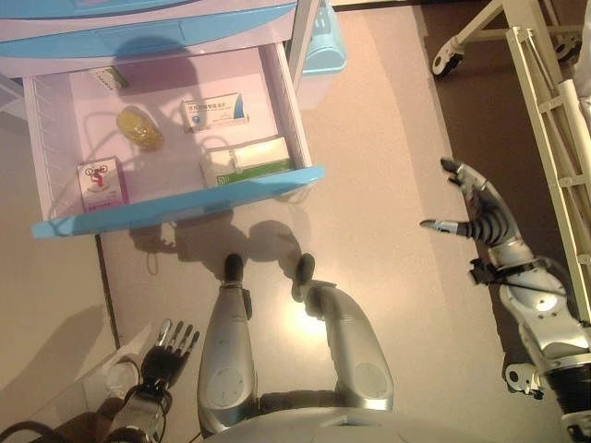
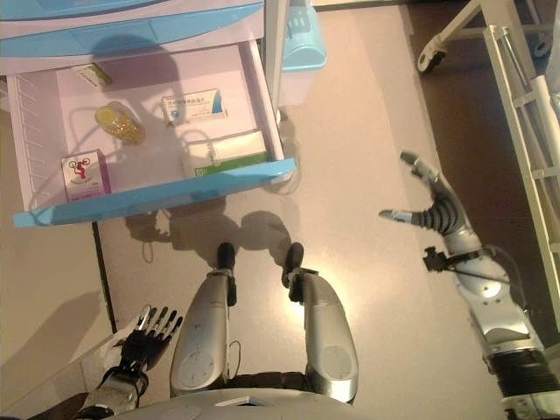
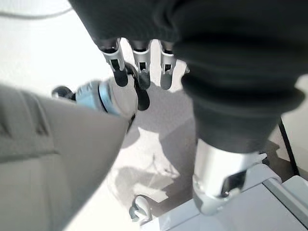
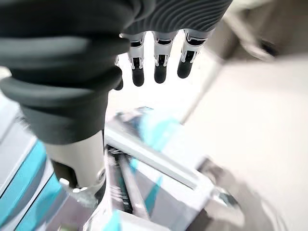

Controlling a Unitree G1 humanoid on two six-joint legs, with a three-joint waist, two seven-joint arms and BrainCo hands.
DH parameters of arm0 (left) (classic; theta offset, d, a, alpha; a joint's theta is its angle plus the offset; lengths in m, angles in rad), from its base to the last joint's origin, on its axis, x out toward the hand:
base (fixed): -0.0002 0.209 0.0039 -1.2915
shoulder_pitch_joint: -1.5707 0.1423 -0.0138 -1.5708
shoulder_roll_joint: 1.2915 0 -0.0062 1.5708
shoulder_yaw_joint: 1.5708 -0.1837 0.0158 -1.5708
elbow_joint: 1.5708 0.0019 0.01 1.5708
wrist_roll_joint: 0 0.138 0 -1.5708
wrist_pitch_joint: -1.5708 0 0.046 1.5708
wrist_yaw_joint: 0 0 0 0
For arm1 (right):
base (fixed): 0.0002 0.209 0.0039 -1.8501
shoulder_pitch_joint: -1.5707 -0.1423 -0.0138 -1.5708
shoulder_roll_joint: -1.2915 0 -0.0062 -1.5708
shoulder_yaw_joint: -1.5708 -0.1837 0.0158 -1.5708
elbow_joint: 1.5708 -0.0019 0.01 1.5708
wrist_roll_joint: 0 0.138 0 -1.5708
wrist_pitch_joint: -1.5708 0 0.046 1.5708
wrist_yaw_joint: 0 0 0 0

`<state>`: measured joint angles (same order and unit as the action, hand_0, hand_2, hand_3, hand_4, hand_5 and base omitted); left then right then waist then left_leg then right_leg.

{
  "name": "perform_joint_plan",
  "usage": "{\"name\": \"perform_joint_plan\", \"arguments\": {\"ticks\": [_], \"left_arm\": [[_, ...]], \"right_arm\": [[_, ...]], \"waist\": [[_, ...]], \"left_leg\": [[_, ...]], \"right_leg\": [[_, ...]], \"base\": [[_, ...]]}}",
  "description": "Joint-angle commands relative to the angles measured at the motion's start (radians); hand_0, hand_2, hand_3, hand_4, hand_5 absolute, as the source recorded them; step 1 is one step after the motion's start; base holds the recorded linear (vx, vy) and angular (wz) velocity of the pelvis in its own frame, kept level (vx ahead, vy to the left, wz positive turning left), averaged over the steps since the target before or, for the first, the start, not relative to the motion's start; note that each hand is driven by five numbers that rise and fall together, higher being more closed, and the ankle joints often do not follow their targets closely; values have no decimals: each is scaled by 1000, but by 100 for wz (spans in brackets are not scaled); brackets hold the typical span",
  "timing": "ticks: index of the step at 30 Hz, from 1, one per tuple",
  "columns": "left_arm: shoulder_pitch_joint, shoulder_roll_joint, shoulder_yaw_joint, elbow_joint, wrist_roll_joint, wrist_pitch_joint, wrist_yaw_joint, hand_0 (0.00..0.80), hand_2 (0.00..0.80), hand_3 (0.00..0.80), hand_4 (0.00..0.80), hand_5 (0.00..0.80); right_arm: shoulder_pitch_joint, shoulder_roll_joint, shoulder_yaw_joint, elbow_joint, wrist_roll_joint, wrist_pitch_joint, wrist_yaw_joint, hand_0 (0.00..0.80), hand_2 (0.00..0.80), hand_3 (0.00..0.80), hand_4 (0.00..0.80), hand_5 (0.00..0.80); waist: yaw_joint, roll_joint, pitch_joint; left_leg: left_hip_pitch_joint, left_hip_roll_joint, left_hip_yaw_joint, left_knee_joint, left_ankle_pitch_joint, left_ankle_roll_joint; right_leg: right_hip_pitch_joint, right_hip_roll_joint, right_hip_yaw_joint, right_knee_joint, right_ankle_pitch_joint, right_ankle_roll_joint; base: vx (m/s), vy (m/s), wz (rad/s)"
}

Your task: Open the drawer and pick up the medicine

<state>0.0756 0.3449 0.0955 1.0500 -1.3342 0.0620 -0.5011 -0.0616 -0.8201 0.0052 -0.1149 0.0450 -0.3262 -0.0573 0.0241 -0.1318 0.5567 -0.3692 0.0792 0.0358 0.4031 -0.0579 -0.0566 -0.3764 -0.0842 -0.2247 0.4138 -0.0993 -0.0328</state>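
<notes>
The white drawer (image 1: pixel 289 101) with a blue front (image 1: pixel 185 201) stands pulled out of the cabinet. Inside lie a yellow pill bottle (image 1: pixel 139 127), a white and blue medicine box (image 1: pixel 213 112), a white and green box (image 1: pixel 247 160), a pink box (image 1: pixel 101 183) and a small packet (image 1: pixel 109 78) at the back. My right hand (image 1: pixel 478 208) hangs open over the floor, well to the right of the drawer, holding nothing. My left hand (image 1: pixel 166 355) is low at the lower left, fingers straight, also empty.
A light blue bin (image 1: pixel 325 41) stands right of the cabinet. A bed frame with white rails (image 1: pixel 554 120) and a caster wheel (image 1: pixel 447 60) runs along the right side. Bare floor lies between the drawer and the bed.
</notes>
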Motion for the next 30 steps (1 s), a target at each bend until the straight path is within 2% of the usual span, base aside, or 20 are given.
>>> {"name": "perform_joint_plan", "arguments": {"ticks": [1,6,11,19,24,26,30], "left_arm": [[47,-15,-16,-37,46,-11,-42,0,0,0,0,0],[54,-14,-28,-60,84,-12,-34,0,0,0,0,0],[58,-5,-54,-84,114,-23,-21,0,0,0,0,0],[64,10,-82,-116,146,-24,0,0,0,0,0,0],[67,18,-85,-138,148,-4,23,0,0,0,0,0],[70,21,-92,-153,159,4,34,0,0,0,0,0],[78,17,-102,-156,171,18,27,0,0,0,0,0]], "right_arm": [[-81,-122,-43,-116,-115,4,-24,0,0,0,0,0],[-290,-217,18,-178,-103,72,81,0,0,0,0,0],[-505,-258,162,-191,-65,141,176,0,0,0,0,0],[-748,-216,396,-95,-136,236,249,0,0,0,0,0],[-831,-159,499,37,-214,235,244,0,0,0,0,0],[-866,-135,540,91,-219,256,246,0,0,0,0,0],[-906,-95,592,213,-297,257,201,0,0,0,0,0]], "waist": [[14,54,-37],[56,64,-37],[102,73,-37],[167,92,-37],[201,101,-37],[215,108,-37],[235,125,-37]], "left_leg": [[53,-59,63,-91,-40,65],[72,-69,54,-107,-39,66],[71,-80,42,-112,-36,68],[52,-100,18,-100,-35,79],[35,-111,2,-95,-30,84],[29,-113,-4,-97,-26,86],[17,-120,-12,-96,-19,88]], "right_leg": [[40,-39,-32,115,-77,98],[73,-49,-46,92,-74,101],[93,-57,-65,79,-80,95],[101,-73,-98,80,-89,84],[91,-85,-116,89,-81,85],[87,-91,-127,92,-80,86],[78,-102,-139,99,-81,83]], "base": [[14,16,5],[26,21,5],[32,25,10],[33,32,21],[21,25,24],[8,19,19],[11,44,16]]}}
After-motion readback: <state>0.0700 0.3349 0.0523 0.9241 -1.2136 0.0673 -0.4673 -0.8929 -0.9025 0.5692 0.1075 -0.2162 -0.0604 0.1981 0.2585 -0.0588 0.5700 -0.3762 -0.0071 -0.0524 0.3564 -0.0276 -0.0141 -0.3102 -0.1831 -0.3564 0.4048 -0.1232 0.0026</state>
